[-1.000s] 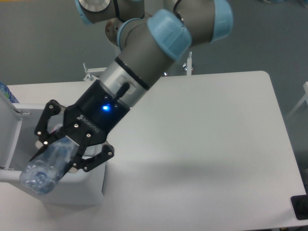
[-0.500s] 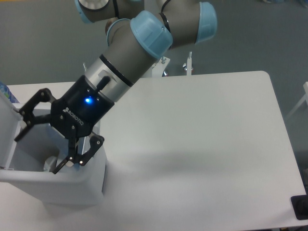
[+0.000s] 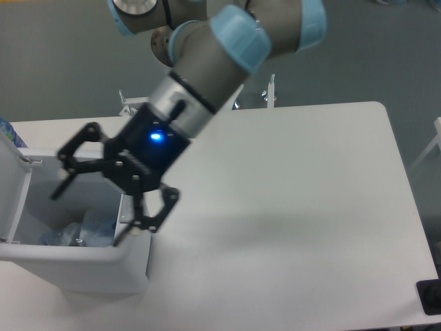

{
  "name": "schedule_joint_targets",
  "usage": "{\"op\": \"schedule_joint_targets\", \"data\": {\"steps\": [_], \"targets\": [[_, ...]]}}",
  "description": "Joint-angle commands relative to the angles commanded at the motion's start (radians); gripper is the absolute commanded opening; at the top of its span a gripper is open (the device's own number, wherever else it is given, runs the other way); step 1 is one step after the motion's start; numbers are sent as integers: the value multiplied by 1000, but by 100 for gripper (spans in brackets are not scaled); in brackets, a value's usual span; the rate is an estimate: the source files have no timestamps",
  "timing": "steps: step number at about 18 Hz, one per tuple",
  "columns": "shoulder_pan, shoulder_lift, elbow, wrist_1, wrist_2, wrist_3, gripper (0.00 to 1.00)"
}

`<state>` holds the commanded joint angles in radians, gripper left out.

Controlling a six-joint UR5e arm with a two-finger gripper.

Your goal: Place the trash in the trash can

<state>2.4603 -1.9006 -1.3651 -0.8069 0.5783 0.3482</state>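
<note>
The white trash can stands at the table's front left with its lid flipped up. Inside it lies the trash: a crushed clear plastic bottle with bluish tints, resting on the bin's floor. My gripper hangs over the bin's right rim, open, with nothing between its black fingers. The smaller wrapper cannot be told apart inside the bin.
The white table stretches to the right of the bin. A dark object sits at the table's front right corner. Metal clamps stick up behind the far edge.
A second ago the gripper held the bottle over the bin. It opened, the bottle dropped inside, and the gripper has since shifted slightly right and up.
</note>
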Motion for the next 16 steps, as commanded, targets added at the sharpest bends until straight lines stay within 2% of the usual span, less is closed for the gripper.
{"op": "schedule_joint_targets", "data": {"steps": [4, 7, 11, 16], "targets": [[58, -3, -15, 0, 12, 61, 100], [71, -9, -23, -2, 122, 135, 100], [75, -9, -65, -3, 277, 251, 100], [101, -9, -107, -5, 376, 366, 100]]}}
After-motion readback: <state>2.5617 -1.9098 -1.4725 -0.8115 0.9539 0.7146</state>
